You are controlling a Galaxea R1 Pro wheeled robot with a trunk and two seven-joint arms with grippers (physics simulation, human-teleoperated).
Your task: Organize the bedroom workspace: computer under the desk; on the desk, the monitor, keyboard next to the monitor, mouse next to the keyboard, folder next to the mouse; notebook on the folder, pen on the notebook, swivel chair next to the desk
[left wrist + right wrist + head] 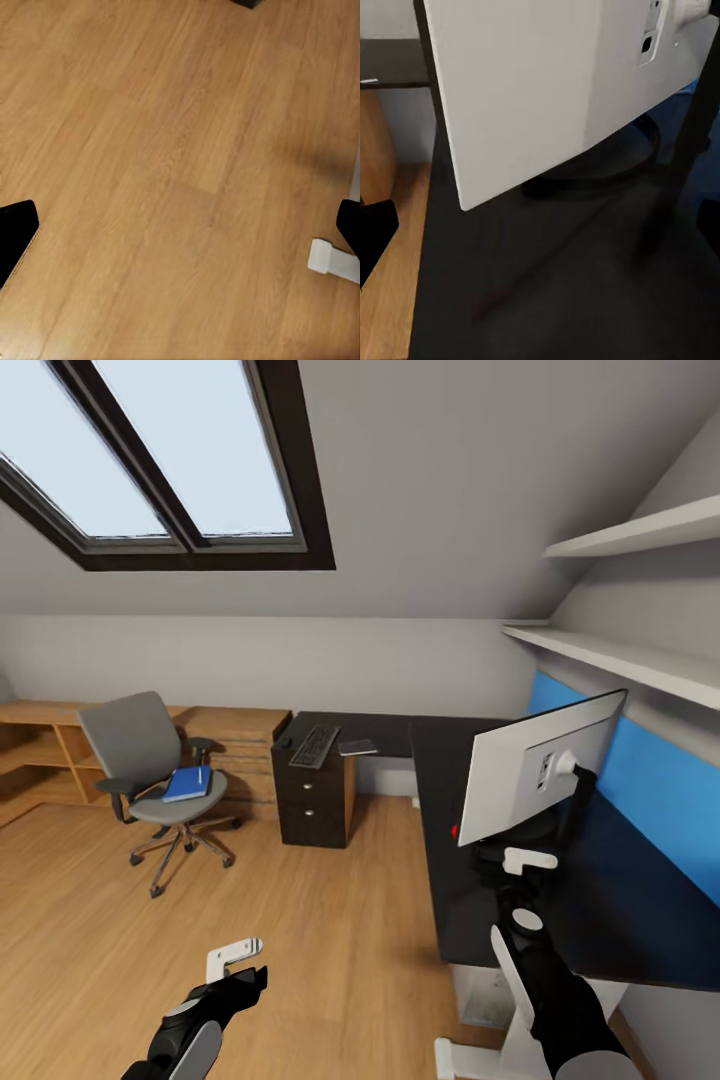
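Note:
The monitor [540, 775] stands on the black desk [600, 920] with its white back [532, 90] toward me, on a round black base [607, 169]. My right gripper [500, 857] hovers open just in front of it, over the desk top [547, 300]. Further along the desk lie the keyboard [315, 745], a small black mouse [283, 741] and the dark-grey notebook [357, 747]. The swivel chair [135, 745] stands apart on the floor, with the blue folder [187, 784] and the white pen [199, 773] on its seat. My left gripper [240, 970] hangs open over bare floor [172, 150].
A dark drawer unit [315, 800] carries the desk's far end, with a light wooden dresser [240, 735] behind it. Two white wall shelves [620, 655] hang above the desk. A white desk foot [330, 259] is near my left gripper. A pale box [487, 995] shows under the desk.

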